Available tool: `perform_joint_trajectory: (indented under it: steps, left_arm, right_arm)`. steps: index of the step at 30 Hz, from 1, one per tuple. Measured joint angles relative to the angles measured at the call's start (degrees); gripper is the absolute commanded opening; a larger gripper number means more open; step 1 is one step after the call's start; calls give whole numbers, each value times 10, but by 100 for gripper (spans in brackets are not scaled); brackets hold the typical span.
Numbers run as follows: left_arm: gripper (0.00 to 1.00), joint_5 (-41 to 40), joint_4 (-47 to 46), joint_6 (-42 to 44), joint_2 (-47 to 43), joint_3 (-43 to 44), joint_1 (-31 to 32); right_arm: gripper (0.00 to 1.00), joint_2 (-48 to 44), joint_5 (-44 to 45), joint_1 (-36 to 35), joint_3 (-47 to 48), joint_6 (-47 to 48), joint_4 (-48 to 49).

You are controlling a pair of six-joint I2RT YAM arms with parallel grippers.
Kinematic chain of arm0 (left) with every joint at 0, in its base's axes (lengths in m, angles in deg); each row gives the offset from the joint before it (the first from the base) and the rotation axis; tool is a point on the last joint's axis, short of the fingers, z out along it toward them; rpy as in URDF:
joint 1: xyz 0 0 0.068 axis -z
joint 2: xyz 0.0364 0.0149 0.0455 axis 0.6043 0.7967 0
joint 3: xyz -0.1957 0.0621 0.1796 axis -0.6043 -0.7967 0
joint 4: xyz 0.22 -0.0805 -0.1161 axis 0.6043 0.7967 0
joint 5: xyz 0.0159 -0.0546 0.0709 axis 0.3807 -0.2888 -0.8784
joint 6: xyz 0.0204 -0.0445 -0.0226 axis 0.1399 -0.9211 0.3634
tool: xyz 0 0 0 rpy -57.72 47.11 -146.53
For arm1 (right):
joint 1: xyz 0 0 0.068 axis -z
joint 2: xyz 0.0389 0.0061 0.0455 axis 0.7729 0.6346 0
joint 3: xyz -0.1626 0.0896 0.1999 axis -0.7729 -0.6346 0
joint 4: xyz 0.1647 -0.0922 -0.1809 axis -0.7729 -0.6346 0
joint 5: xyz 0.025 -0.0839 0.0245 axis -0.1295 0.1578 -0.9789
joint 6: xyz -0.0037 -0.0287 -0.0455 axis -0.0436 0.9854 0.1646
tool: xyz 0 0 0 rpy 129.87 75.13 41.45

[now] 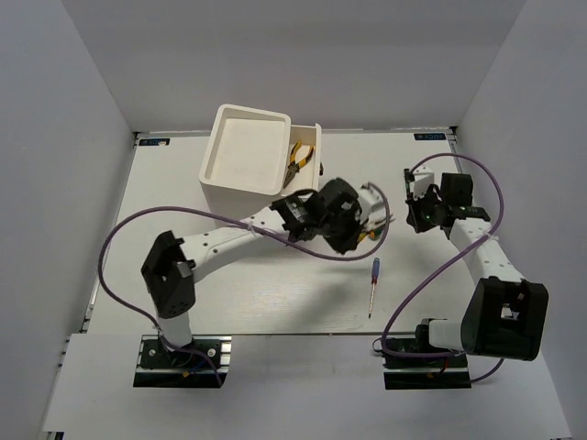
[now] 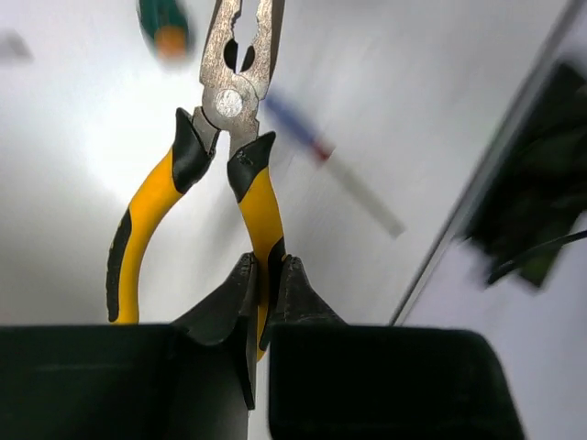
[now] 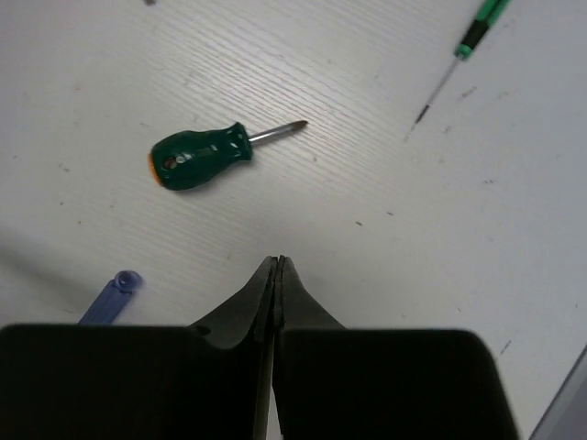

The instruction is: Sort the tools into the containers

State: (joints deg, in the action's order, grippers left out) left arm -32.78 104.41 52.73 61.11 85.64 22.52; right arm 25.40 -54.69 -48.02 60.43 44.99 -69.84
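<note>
Left wrist alone: pliers (image 2: 229, 103) in tool (image 2: 267, 273)

Nothing here can be read. A small label (image 1: 154, 141) at 11 o'clock and a second label (image 1: 431, 137) at 1 o'clock, on the table's (image 1: 257, 293) far edge, are too small.

White tabletop (image 1: 257, 293) boxed in by 3 plain white panels: left wall (image 1: 64, 137), back wall (image 1: 293, 64), right wall (image 1: 541, 110). 2 small blue-printed stickers at the far corners, left label (image 1: 154, 141) and right label (image 1: 429, 137), text too small to read. Right wrist view: surface shows fine diagonal grain, a few dark specks (image 3: 358, 222), faint scuffs (image 3: 468, 92). White ledge (image 1: 303, 385) runs along the near edge
</note>
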Motion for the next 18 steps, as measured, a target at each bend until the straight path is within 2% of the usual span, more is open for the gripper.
perform_joint_trajectory:
  steps: [5, 9, 13, 18]
  left_arm:
    - [0, 22, 10, -47, -50, 141, -4]
    - [0, 32, 17, -82, -79, 202, -10]
    - [0, 26, -15, -128, -101, 203, -33]
    - [0, -11, -115, -204, -126, 111, -100]
  right_arm:
    - [0, -6, 39, 18, 1, -25, 8]
    - [0, -8, 48, 27, 1, -36, 12]
    - [0, -8, 45, 32, 1, -46, 12]
    - [2, -10, 20, 33, 1, -56, 12]
